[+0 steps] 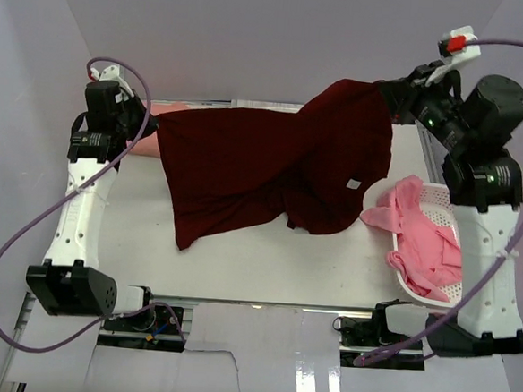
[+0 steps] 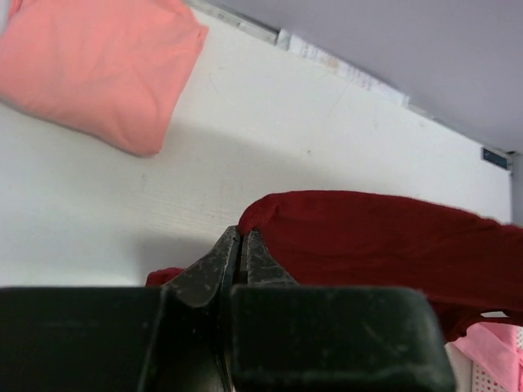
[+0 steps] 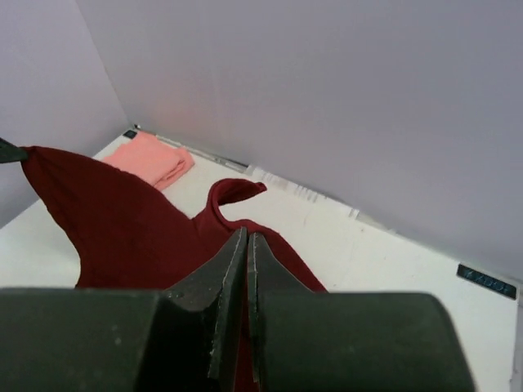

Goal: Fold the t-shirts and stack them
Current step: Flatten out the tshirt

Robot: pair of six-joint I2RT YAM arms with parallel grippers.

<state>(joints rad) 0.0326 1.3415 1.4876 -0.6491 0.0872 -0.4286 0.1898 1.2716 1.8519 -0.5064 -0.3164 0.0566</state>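
Observation:
A dark maroon t-shirt (image 1: 263, 169) hangs stretched between my two grippers above the table, its lower part draping onto the white surface. My left gripper (image 1: 152, 124) (image 2: 241, 234) is shut on one edge of it at the back left. My right gripper (image 1: 385, 92) (image 3: 247, 238) is shut on the other edge at the back right, held higher. A folded salmon t-shirt (image 2: 98, 73) (image 3: 151, 159) lies at the back left corner, mostly hidden behind the maroon cloth in the top view. Brighter pink t-shirts (image 1: 420, 238) lie crumpled in the basket.
The white mesh basket (image 1: 443, 198) stands at the table's right side beside the right arm. The white table (image 1: 266, 259) ends at a grey back wall (image 3: 327, 98) and side walls. Cables loop around both arms.

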